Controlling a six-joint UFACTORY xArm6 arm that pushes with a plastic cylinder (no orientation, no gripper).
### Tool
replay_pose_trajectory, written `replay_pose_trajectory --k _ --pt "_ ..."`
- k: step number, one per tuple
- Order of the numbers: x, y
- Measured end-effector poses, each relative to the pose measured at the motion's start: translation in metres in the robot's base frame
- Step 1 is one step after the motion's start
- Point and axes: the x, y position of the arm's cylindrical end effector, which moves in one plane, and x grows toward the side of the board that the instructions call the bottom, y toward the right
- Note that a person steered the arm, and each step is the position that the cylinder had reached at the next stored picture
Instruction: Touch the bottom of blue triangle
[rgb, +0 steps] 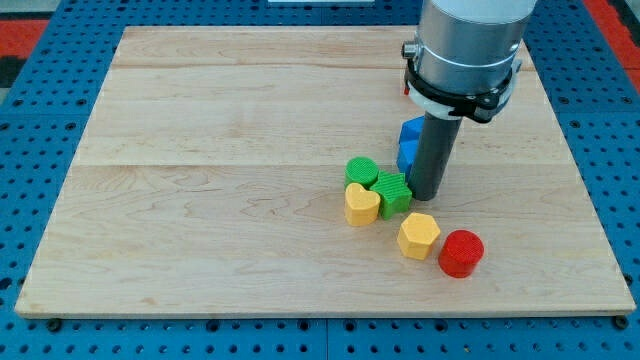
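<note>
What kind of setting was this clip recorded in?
Probably a robotics lab bench: a wooden board lies on a blue perforated base, with small coloured blocks such as the red cylinder and yellow heart. My tip stands just right of the green blocks.

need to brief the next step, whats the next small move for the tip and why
Probably a short nudge toward the view's top-left. My tip sits just right of the green block and below the blue blocks, which the rod partly hides, so I cannot tell which is the triangle or whether its bottom edge is touched yet.
</note>
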Motion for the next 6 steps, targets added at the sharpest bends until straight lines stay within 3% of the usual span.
replay_pose_trajectory --k 2,3,6 --pt "-0.005 -0.035" --pt "-0.006 0.009" --pt "-0.06 0.018"
